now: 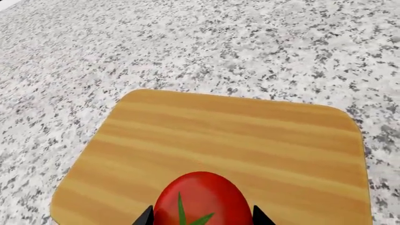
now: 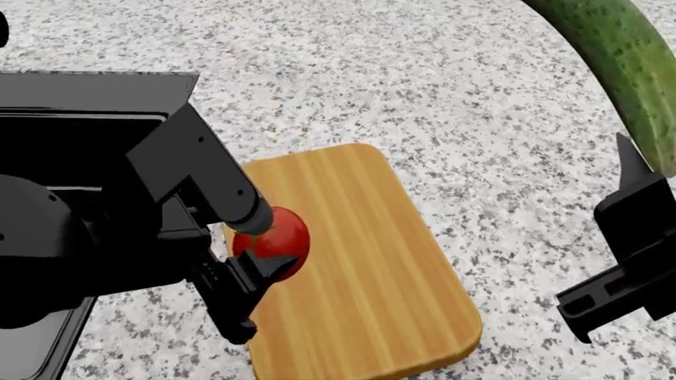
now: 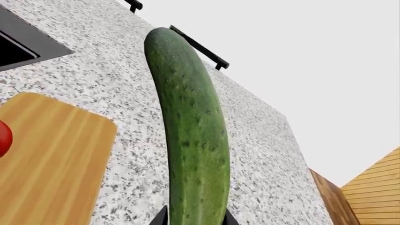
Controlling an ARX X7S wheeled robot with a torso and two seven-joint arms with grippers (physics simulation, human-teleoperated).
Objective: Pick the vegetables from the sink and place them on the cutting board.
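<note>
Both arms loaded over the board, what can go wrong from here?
1. The tomato, round and held by the left gripper near the cutting board's edge, may roll off onto the counter once released.
2. The cucumber sticks far out of the right gripper, gripped near one end, so it could pivot or slip while moving.
</note>
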